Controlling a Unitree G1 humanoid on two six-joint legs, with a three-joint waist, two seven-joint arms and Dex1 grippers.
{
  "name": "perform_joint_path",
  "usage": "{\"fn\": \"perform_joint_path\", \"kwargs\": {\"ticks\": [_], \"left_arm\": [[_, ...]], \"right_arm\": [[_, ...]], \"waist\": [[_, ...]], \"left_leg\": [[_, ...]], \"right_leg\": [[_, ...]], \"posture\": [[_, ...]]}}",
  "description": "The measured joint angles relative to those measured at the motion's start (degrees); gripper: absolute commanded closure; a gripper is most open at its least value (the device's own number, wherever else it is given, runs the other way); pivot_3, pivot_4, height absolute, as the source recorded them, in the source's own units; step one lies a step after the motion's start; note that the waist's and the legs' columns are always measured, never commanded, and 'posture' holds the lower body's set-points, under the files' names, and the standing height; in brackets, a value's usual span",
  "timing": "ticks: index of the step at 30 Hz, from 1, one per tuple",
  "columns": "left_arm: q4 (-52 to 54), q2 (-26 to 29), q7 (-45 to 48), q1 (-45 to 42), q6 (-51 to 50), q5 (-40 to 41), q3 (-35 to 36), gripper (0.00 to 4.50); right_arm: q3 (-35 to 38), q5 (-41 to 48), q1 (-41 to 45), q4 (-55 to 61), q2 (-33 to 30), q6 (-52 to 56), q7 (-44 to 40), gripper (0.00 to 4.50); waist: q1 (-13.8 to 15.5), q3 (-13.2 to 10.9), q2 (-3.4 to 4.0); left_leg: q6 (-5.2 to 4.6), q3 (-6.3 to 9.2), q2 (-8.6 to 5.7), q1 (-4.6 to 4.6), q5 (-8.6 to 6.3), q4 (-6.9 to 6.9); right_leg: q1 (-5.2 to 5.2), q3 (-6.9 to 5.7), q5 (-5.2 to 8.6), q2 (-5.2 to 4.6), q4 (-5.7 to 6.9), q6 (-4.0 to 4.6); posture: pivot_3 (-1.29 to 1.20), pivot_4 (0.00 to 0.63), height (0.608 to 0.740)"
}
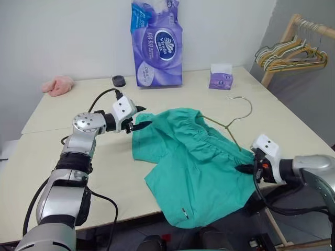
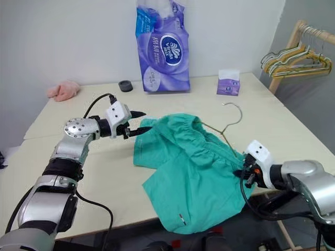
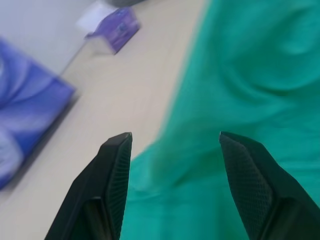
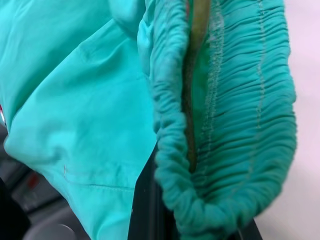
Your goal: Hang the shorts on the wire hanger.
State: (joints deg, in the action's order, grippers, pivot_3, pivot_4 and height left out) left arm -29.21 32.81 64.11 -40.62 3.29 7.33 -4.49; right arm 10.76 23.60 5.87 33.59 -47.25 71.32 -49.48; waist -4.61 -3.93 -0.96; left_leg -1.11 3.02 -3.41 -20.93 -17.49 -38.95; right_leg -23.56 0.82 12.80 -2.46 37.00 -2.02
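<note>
Looking down, we see the shorts (image 1: 196, 164) spread mid-table, the hanger (image 1: 234, 121) tucked into their waistband. Our left gripper (image 1: 140, 120) hovers with fingers apart at the far-left edge; our right gripper (image 2: 245, 173) pinches the waistband's near-right end.

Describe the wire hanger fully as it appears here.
The wire hanger is thin olive-gold wire with a curved hook. It tilts up off the table, hook toward the tissue box. Most of its triangle sits inside the gathered waistband of the shorts; only the hook, neck and part of two arms show. The right wrist view shows a wire run inside the waistband near the right gripper, which pinches that fabric.
</note>
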Motion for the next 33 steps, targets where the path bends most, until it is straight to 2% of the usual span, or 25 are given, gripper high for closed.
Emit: {"fn": "perform_joint_path", "kwargs": {"ticks": [4, 6, 10, 13, 17, 22, 26, 27, 29, 33], "left_arm": [[13.7, -5.0, 1.2, 4.4, -13.3, 5.2, -3.4, 1.57], [20.0, -5.6, 0.7, 4.4, -18.2, 5.4, -5.8, 1.57], [25.9, -6.0, 0.1, 4.3, -21.1, 3.0, -11.0, 1.57], [27.4, -9.1, -1.3, 4.2, -22.2, 2.7, -12.7, 1.57], [29.0, -12.6, -2.3, 2.8, -24.2, 2.9, -14.0, 1.57], [29.9, -15.8, -1.5, 0.0, -23.3, 2.7, -17.7, 1.57], [29.4, -18.7, -2.4, -2.5, -22.9, 2.3, -18.4, 1.57], [28.8, -19.7, -2.8, -3.7, -22.7, 2.1, -18.6, 1.57], [27.4, -21.8, -3.4, -6.0, -22.4, 1.5, -18.9, 1.57], [25.5, -23.8, -3.5, -8.4, -20.4, 0.7, -20.0, 1.57]], "right_arm": [[9.3, 0.2, -5.6, 1.5, 5.1, 9.4, 6.0, 4.5], [14.0, 0.2, -6.8, 2.7, 6.7, 15.7, 8.4, 4.5], [24.1, 1.7, -7.2, 2.2, 8.4, 20.7, 13.1, 4.5], [31.1, 3.5, -6.4, -0.8, 7.6, 20.7, 17.2, 4.5], [37.0, 7.4, -4.7, -5.6, 3.9, 20.7, 22.9, 4.5], [40.4, 11.1, 1.5, -16.6, -4.3, 20.7, 30.8, 4.5], [40.9, 11.0, 7.2, -26.6, -10.3, 20.8, 36.2, 4.5], [40.7, 10.3, 9.3, -29.8, -12.3, 20.8, 37.1, 4.5], [39.8, 8.5, 13.8, -35.3, -16.3, 20.7, 38.1, 4.5], [37.0, 5.0, 20.1, -43.5, -21.5, 20.4, 38.2, 4.5]], "waist": [[-0.2, -0.1, 0.01], [-0.6, -0.2, 0.19], [-1.6, -0.4, 0.64], [-1.9, -0.7, 0.79], [-2.9, -1.5, 0.96], [-4.7, -3.0, 1.12], [-5.4, -3.8, 0.97], [-5.5, -4.1, 1.04], [-5.8, -4.5, 1.28], [-6.7, -4.6, 1.2]], "left_leg": [[-0.02, -0.01, 0.01, 0.01, -0.01, -0.04], [-0.01, -0.04, 0.02, 0.05, -0.01, -0.02], [-0.03, -0.13, 0.04, 0.11, -0.01, 0.01], [-0.08, -0.16, 0.03, 0.13, -0.03, 0.0], [-0.11, -0.2, 0.04, 0.15, -0.04, 0.0], [-0.38, -0.53, -0.02, 0.13, -0.18, 0.0], [-0.43, -0.75, -0.02, 0.15, -0.21, -0.01], [-0.48, -0.89, -0.04, 0.18, -0.23, -0.02], [-0.65, -1.26, -0.06, 0.24, -0.3, 0.0], [-0.86, -1.67, -0.03, 0.35, -0.44, 0.03]], "right_leg": [[0.02, 0.0, -0.01, 0.01, 0.04, -0.03], [0.02, 0.03, -0.01, 0.04, 0.05, -0.03], [0.06, 0.13, 0.01, 0.12, 0.01, -0.06], [0.12, 0.14, 0.05, 0.14, -0.01, -0.12], [0.21, 0.15, 0.13, 0.24, -0.03, -0.2], [0.35, 0.43, 0.27, 0.29, -0.08, -0.41], [0.35, 0.61, 0.3, 0.34, -0.08, -0.49], [0.35, 0.76, 0.41, 0.41, -0.09, -0.73], [0.32, 1.1, 0.42, 0.45, -0.11, -0.88], [0.29, 1.52, 0.58, 0.51, -0.14, -1.15]], "posture": [[-0.28, 0.09, 0.74], [-0.3, 0.1, 0.74], [-0.34, 0.119, 0.74], [-0.36, 0.13, 0.74], [-0.37, 0.155, 0.74], [-0.37, 0.171, 0.74], [-0.36, 0.183, 0.74], [-0.37, 0.185, 0.74], [-0.37, 0.186, 0.74], [-0.37, 0.186, 0.74]]}}
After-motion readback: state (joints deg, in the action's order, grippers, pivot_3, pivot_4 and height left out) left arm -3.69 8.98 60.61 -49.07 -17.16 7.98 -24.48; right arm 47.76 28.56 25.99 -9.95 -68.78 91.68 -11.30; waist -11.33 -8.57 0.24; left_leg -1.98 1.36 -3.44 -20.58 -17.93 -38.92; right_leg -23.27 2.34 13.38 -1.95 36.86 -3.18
